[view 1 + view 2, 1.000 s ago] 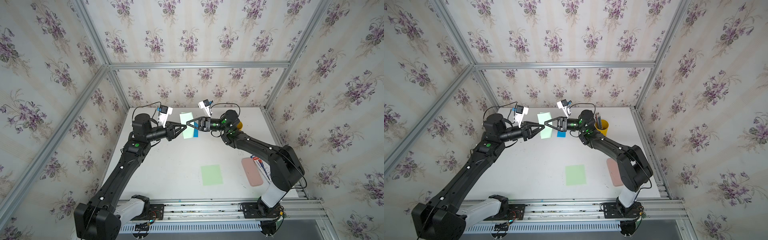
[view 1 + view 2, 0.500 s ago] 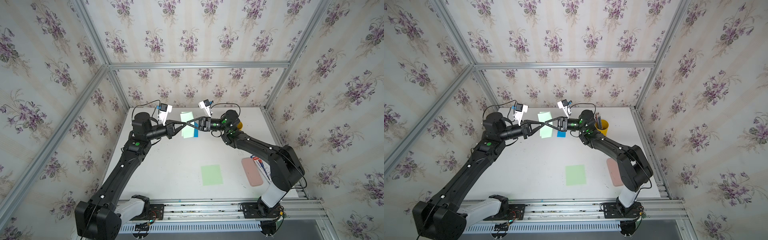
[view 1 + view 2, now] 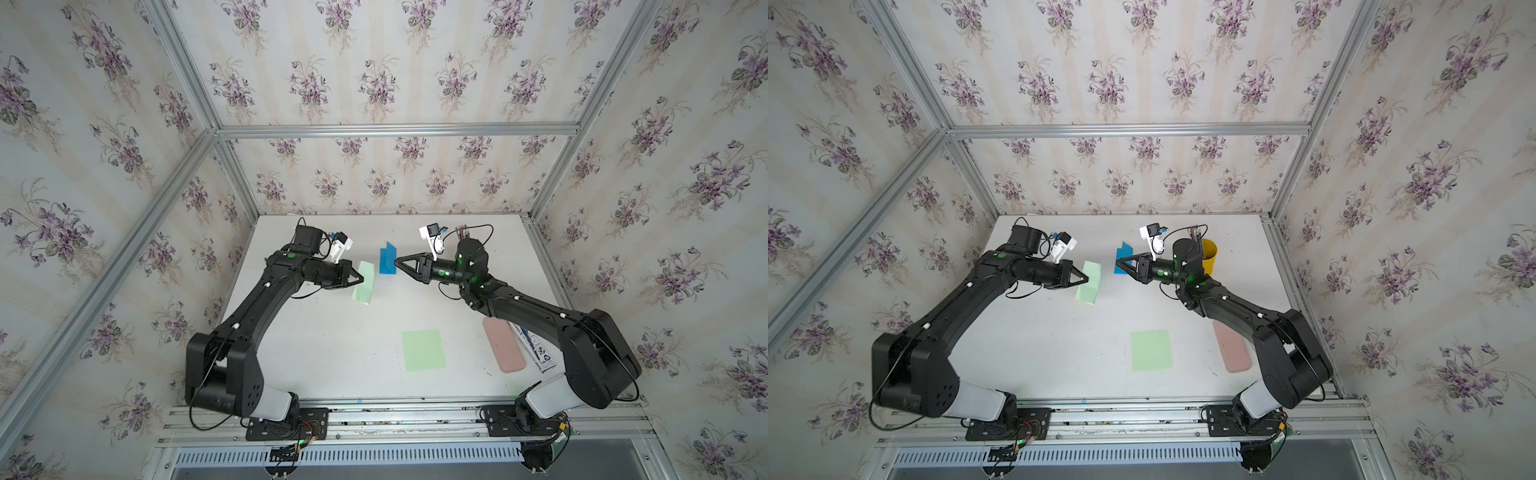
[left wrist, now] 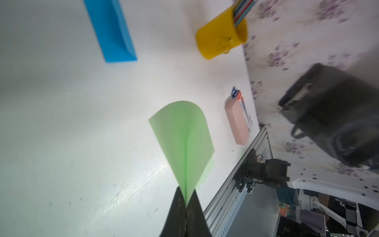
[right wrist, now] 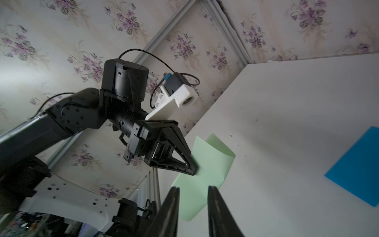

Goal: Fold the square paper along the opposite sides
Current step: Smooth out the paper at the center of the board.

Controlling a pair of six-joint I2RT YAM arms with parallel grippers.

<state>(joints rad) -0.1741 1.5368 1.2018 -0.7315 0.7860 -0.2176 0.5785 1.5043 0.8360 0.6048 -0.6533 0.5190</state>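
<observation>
The light green square paper hangs bent over on itself above the table, slightly left of its middle; both of its loose edges meet between the fingers of my left gripper, which is shut on them. The left wrist view shows the paper curving away from the closed left gripper. My right gripper hovers to the right of the paper, open, with nothing between its fingers. In the right wrist view the right gripper stands apart from the paper. Both top views show the same, with paper and left gripper.
A folded blue paper lies at the back between the grippers. Another green sheet lies flat near the front. A pink case and a printed card lie at the right edge. A yellow pen cup stands behind the right arm.
The left gripper has shut on the paper's edges and carried it down. The right gripper has opened, let go of the paper and drawn back to the right.
</observation>
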